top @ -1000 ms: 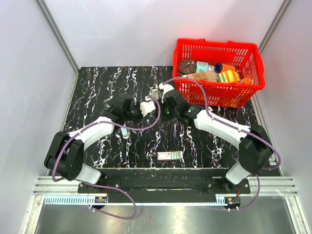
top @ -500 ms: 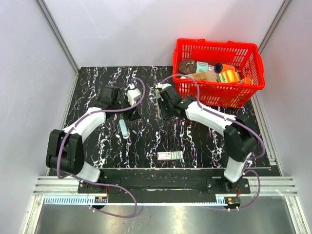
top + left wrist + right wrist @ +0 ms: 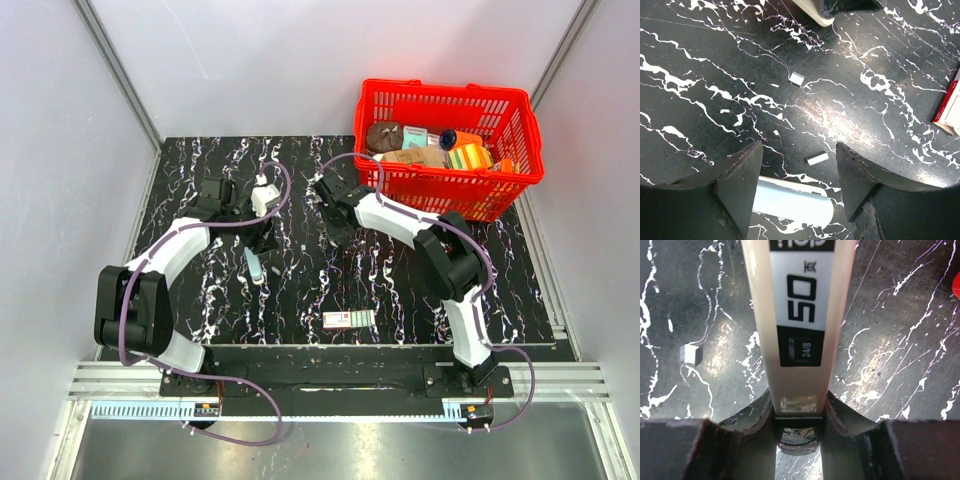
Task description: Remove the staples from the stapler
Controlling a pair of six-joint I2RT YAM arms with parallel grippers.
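Cream-bodied and black-labelled, the stapler (image 3: 800, 340) is sitting pinched in the right gripper (image 3: 799, 407) near the middle of the table (image 3: 200, 165), while the left gripper (image 3: 799, 150), jaws spread and empty, is pulling away toward 9 o'clock after meeting it a second ago.

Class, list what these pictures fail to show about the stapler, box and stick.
Right wrist view: cream stapler with black label, far end cut by top edge; staple track hidden beneath its body.
Left wrist view: flat red-white box, cut by right edge; pale blue stick, left end behind the left gripper.
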